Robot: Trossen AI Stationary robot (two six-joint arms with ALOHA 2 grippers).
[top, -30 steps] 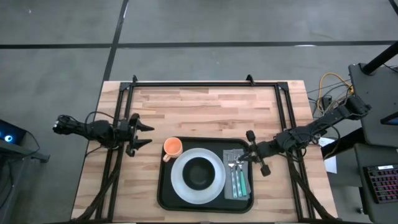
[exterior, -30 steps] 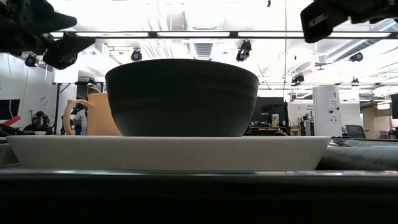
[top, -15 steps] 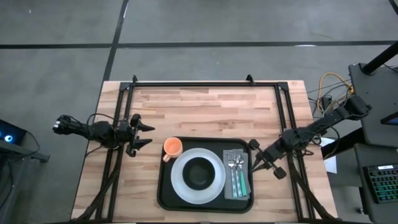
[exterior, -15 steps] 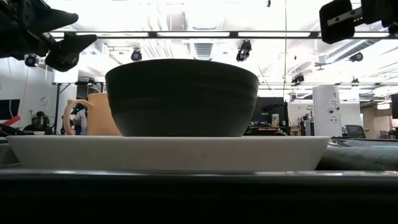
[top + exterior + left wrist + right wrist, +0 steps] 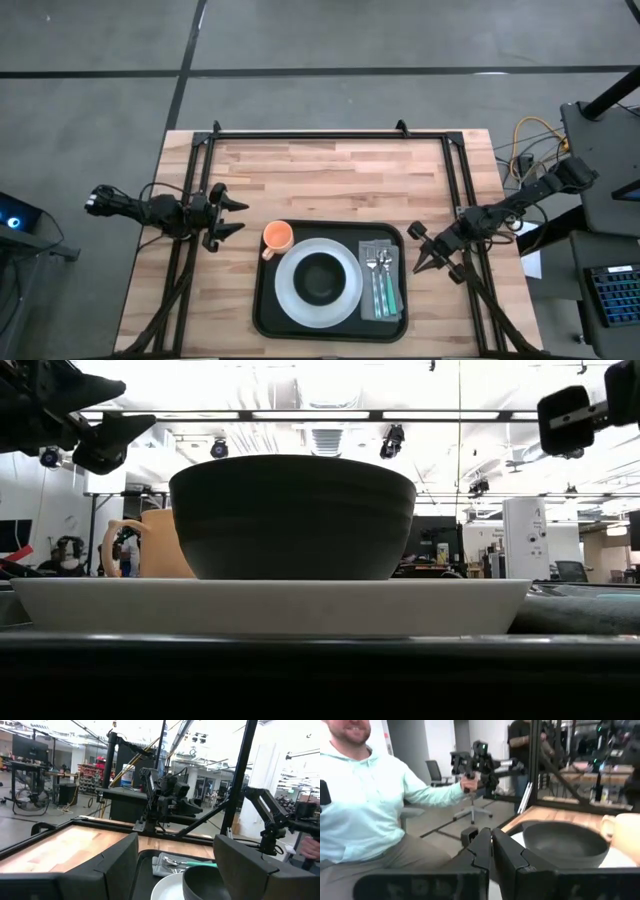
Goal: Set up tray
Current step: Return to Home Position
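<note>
Tray (image 5: 265,322) sits at the table's (image 5: 330,170) near edge, approx. mid, w/ plate (image 5: 292,295), bowl (image 5: 320,277), cup (image 5: 277,237) & cutlery (image 5: 381,280) on a napkin (image 5: 366,306). Right gripper (image 5: 420,265) hangs just off the tray's right edge, fingers pressed together, empty. Left gripper (image 5: 238,217) waits nr the table's left edge, fingers wide.

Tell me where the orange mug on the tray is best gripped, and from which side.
Probably the orange mug by its rim wall, from above: it stands upright, mouth open, in the tray's corner toward the left arm, with the white plate close on its other side. The open left gripper is nearest.
</note>
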